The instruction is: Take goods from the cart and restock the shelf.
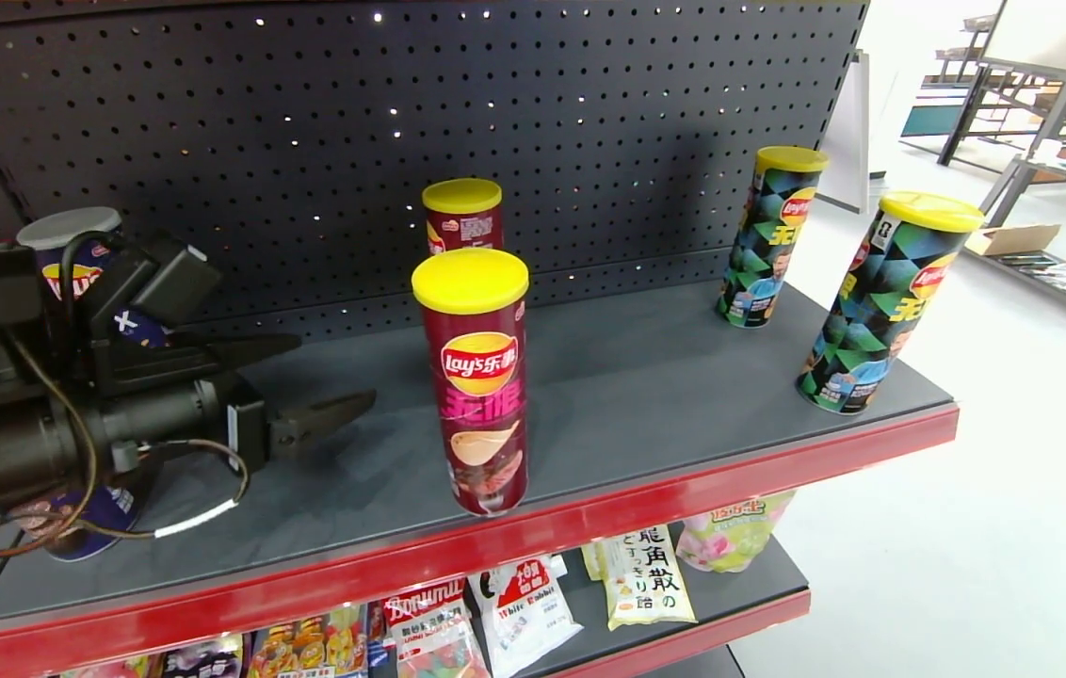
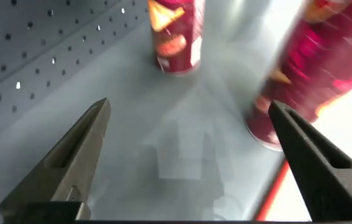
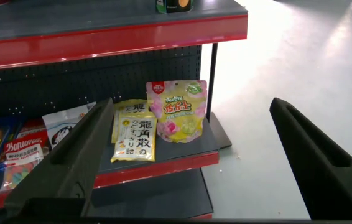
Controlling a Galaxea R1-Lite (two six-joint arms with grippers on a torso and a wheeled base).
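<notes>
Right claw (image 3: 191,102): jaws spread wide, nothing held, pointed at the lower shelf (image 3: 163,163). A yellow candy bag (image 3: 135,134) and a pink-green candy bag (image 3: 177,112) are seen there side by side, edges overlapping. More snack bags (image 1: 524,607) are laid out along the same level.

Top shelf (image 1: 646,395), red front lip:
- Left claw (image 1: 335,369) is held low over the deck at the left end – jaws apart, empty, touching nothing. The wrist camera confirms the gap (image 2: 188,106), with bare deck between the fingers.
- A blue can (image 1: 90,527) is mostly hidden under the left arm, close to the lip.
- The front maroon chip can (image 1: 481,395) is stood upright just behind the lip, yellow lid on, just beside the left claw but apart from it (image 2: 306,68).
- The front green-patterned can (image 1: 881,306) is stood at the right front corner, near the edge.
- A grey-lidded blue can (image 1: 62,235) is partly covered by the arm, further back on the left.
- The rear green-patterned can (image 1: 768,240) is placed behind the front one, well apart from it.
- The rear maroon chip can (image 1: 463,218) is set straight behind the front maroon one – close to the pegboard back panel (image 1: 307,122), also visible past the claw (image 2: 176,37).
</notes>
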